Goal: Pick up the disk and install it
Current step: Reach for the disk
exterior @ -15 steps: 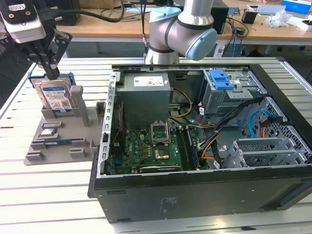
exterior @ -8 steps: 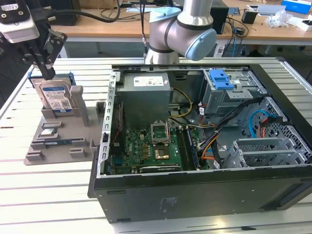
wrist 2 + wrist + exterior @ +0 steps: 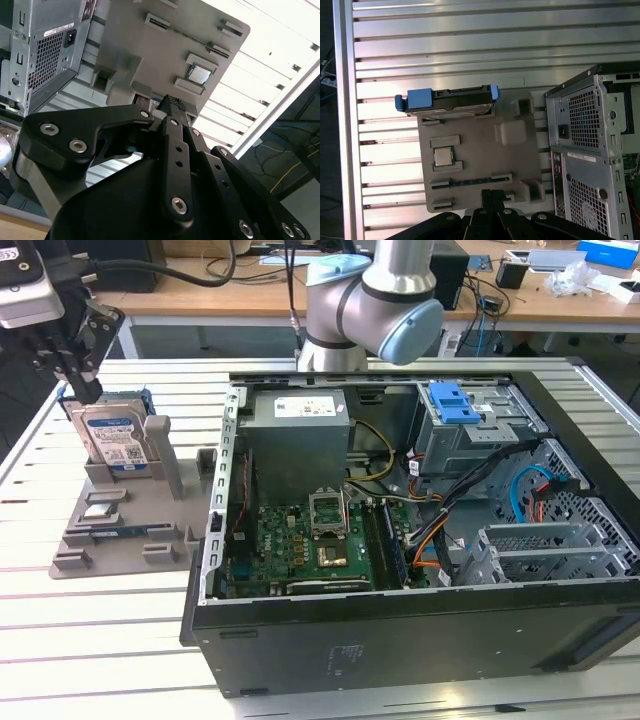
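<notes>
Disk (image 3: pixel 108 435) up on edge, parked in the grey holder (image 3: pixel 125 545), outside the computer case (image 3: pixel 400 620)!

There's the silver hard drive standing upright in the holder's slot on the slatted surface (image 3: pixel 100 640), at the exterior view's left, white-and-blue label facing out and blue carrier frame along its edges. In the first wrist view the disk (image 3: pixel 451 101) shows edge-on, a blue tab at each end.
</notes>
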